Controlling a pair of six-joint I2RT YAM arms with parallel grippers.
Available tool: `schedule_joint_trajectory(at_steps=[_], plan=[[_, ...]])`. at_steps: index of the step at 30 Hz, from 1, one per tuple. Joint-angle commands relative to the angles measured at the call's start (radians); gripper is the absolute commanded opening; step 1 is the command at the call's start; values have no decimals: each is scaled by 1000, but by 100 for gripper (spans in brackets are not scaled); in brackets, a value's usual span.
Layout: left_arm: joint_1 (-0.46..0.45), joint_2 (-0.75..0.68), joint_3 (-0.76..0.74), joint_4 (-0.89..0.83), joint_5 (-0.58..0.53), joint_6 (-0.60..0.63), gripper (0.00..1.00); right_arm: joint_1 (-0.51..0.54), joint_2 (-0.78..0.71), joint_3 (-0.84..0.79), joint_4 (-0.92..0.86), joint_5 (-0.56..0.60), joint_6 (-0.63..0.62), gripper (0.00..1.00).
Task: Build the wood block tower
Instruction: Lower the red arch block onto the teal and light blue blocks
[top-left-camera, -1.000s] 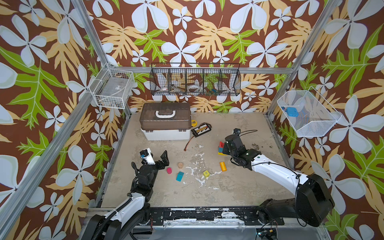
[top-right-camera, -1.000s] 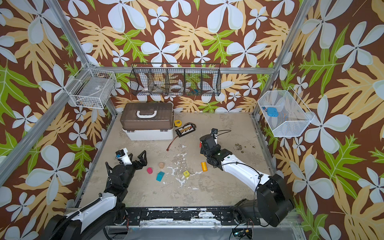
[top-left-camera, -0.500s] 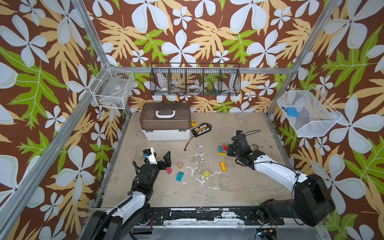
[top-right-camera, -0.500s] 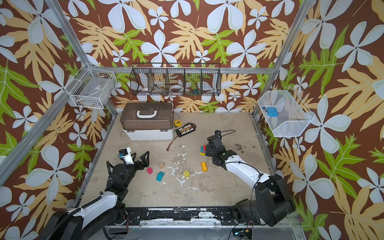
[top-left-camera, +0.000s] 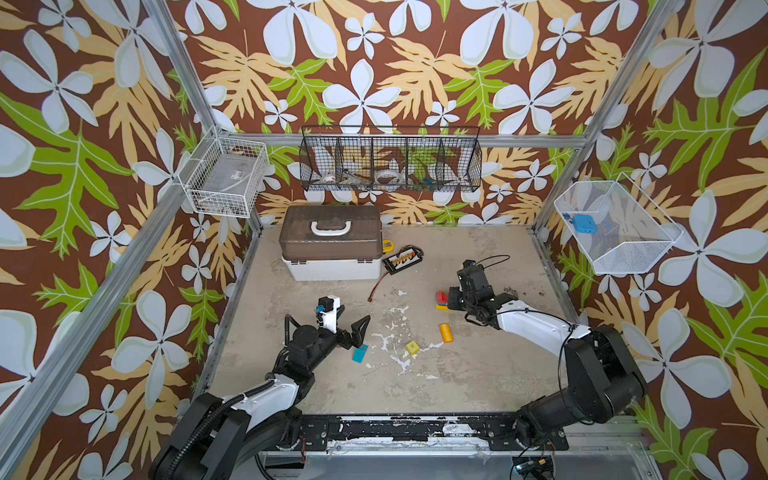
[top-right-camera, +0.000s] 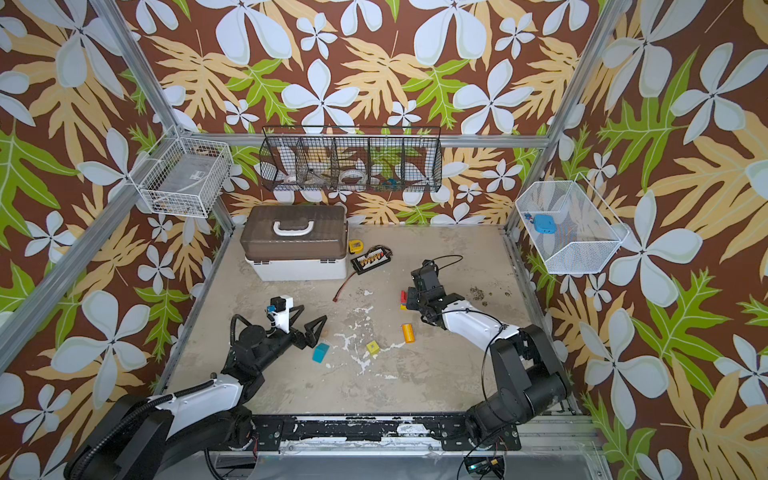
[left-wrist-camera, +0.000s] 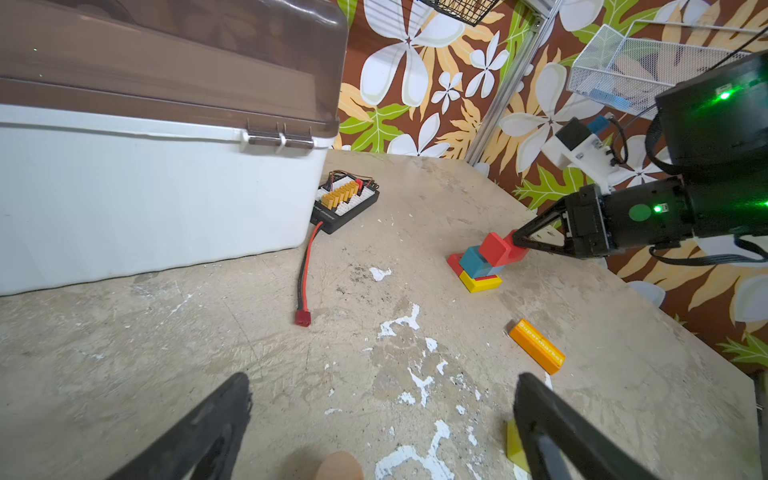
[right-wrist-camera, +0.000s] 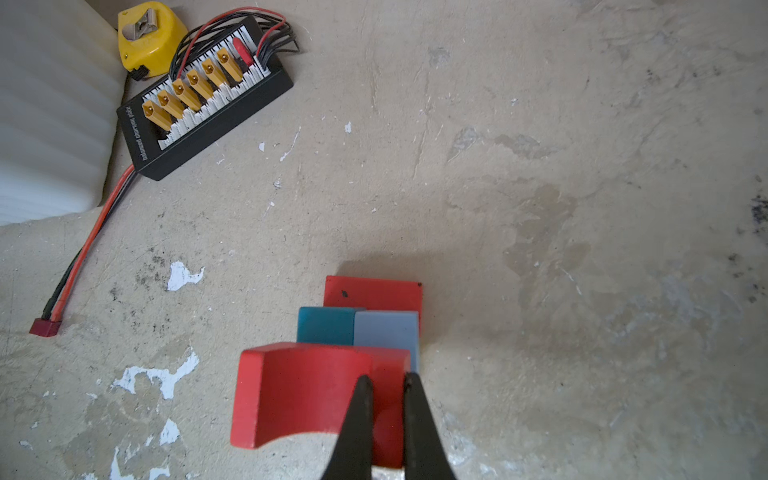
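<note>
Right claw (right-wrist-camera: 387, 379), clamped on red arch (right-wrist-camera: 303, 390), back at tower (left-wrist-camera: 478, 266); left claw (left-wrist-camera: 382, 380) apart, advanced.

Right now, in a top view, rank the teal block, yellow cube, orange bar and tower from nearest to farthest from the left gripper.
1. Teal block, just beside the open left gripper.
2. Yellow cube, mid-table, further right.
3. Orange bar and the tower, where the right gripper grips a red arch: too close to call.
</note>
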Motion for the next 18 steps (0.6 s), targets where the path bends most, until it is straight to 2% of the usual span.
schedule_joint_trajectory(at_steps=[1, 18], plan=[[0, 0, 4, 37, 21, 14, 100, -4, 12, 7, 20, 5, -2, 0], [-2, 7, 10, 30, 21, 13, 100, -19, 36, 17, 28, -14, -3, 0]])
